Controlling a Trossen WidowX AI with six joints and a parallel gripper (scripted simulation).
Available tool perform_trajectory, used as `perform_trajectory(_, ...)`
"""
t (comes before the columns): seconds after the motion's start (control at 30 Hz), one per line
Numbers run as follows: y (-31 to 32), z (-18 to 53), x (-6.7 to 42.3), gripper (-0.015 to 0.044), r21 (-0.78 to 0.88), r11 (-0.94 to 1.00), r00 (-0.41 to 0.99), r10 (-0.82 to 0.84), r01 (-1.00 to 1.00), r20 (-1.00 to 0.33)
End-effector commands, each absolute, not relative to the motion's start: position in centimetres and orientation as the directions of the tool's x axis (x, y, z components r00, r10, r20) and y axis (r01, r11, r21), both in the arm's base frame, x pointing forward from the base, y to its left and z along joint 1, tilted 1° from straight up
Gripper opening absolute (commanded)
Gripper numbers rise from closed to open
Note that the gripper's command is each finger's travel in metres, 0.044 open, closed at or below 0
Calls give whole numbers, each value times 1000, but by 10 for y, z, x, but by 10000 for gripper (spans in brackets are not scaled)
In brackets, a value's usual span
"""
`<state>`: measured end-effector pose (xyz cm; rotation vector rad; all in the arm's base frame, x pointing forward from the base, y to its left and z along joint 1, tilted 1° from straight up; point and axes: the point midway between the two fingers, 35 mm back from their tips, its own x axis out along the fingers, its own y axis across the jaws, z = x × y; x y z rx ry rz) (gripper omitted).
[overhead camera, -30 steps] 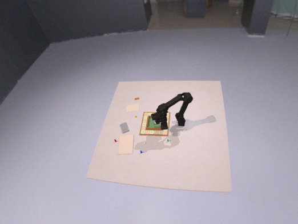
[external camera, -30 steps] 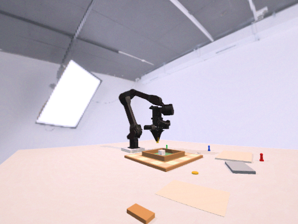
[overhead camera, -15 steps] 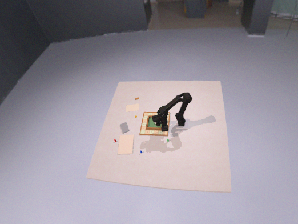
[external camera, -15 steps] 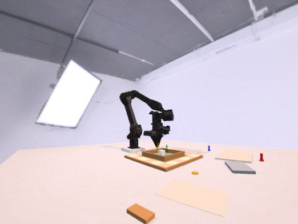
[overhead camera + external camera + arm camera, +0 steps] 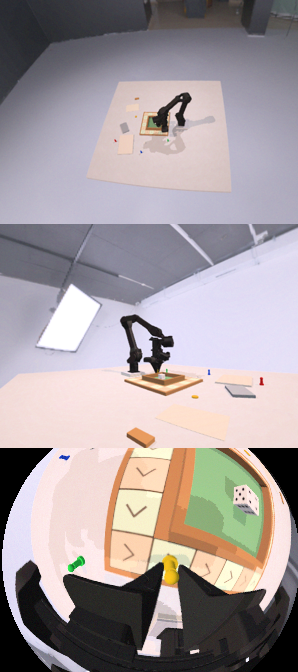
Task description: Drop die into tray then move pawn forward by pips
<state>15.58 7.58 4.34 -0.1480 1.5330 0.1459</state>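
Observation:
The board has arrowed squares around the green-floored tray. The white die lies in the tray; its largest face in the wrist view shows several pips. The yellow pawn appears upright on a pale square beside a corner square. My gripper is slightly open, with its fingertips on either side of the pawn and thin gaps showing. In the top view the arm hides the pawn and die.
A green pawn stands just off the board. A blue pawn, red pawn, grey block, yellow disc and orange block lie farther out.

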Motion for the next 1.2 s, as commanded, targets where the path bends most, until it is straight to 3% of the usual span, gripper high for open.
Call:
perform_trajectory(0.0,76,44,156,157,-4,982,34,2,-187,-999)
perform_trajectory(0.37,76,94,154,440,-6,982,33,0,-187,-999)
perform_trajectory(0.53,71,104,157,440,-7,984,33,-1,-176,-999)
perform_trajectory(0.8,12,173,161,440,-9,998,34,-7,-58,-999)
perform_trajectory(1.17,15,169,163,440,-11,998,40,-9,-57,-999)
